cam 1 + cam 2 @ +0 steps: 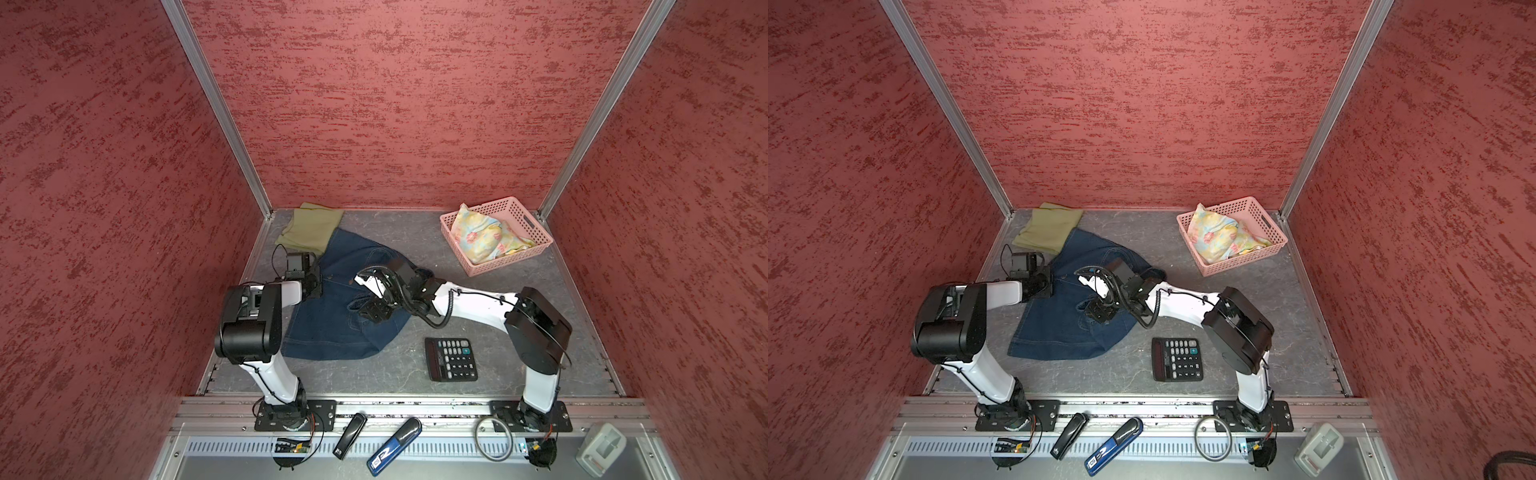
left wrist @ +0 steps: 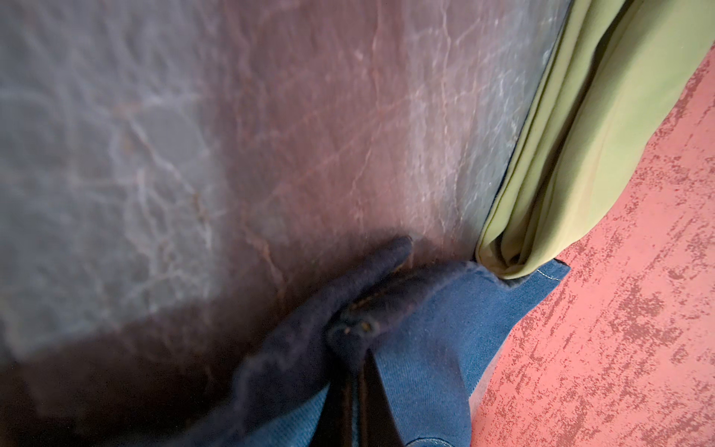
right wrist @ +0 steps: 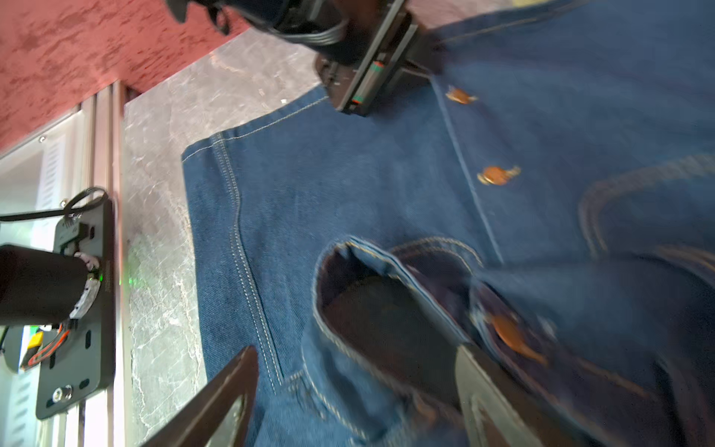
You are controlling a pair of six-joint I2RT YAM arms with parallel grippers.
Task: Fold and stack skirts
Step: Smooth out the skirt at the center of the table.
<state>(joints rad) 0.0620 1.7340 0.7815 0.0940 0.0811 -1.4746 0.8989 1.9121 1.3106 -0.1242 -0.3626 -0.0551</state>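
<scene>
**Denim skirt spread out and gripped, first fold not yet made**

I place everything from the pink perforated plastic basket point(image 1: 528, 216), which stands in the far right corner of the grey marbled worktop point(image 1: 432, 249).

The pastel yellow-blue skirt with pink flowers point(image 1: 484, 241) lies crumpled inside the basket. Along the back wall from it, in the opposite corner, lies the plain olive-green skirt point(image 1: 309, 228), already folded. The dark blue denim skirt point(image 1: 332, 332) lies to the left of the basket and nearer my bases, spread mostly flat.

My left pincer point(image 2: 361, 387) is closed tight on a bunched edge of the denim. My right pincer point(image 3: 356, 350) is wide open and has hold of nothing. Its jaws stand either side of a raised pocket mouth.

I judge that I am folding the second skirt. Next, my right pincer must close on that pocket. Both arms can then carry the cloth over itself evenly, without dragging the olive skirt along.

Both top views show all three skirts and the basket, but my wrists hide my pincer tips. Only the left wrist view shows the left grip, and a denim corner tucked under the olive fold. Only the right wrist view shows the open jaws and the copper buttons point(image 3: 497, 176) up close.
</scene>
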